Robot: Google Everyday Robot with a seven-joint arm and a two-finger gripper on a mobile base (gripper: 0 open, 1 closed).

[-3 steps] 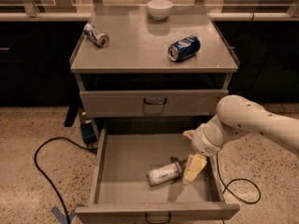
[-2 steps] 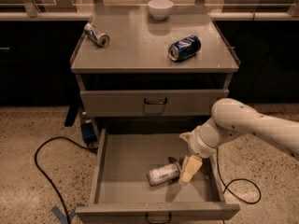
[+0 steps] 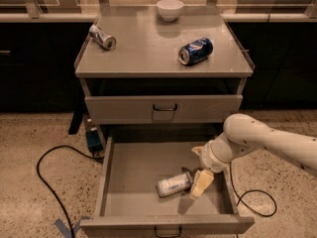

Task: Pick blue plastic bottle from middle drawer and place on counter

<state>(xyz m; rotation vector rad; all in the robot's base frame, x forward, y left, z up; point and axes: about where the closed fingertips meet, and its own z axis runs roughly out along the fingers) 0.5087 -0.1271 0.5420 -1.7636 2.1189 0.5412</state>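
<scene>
**Hand** (image 3: 199, 182) — low inside the open drawer (image 3: 105, 182), toward its right wall. It is open, and no grip on anything is evident.

**Bottle** (image 3: 173, 184) — lying on its side on the drawer floor, immediately left of the hand, one end pointing at it. Touching or just short of it; I cannot say which.

**Step in hand (judged):** closing in for the grasp.

**Recommendations:**
- Seat the hand across the bottle's body, not its end. A light, round bottle lying flat will likely roll toward the drawer's front or back if nudged.
- Lift straight up, clear of the drawer walls, before travelling.

**Destination:** the surface (image 3: 148, 53), above and beyond the hand, has room between the blue can (image 3: 195, 51) and the silver can (image 3: 102, 36).
</scene>
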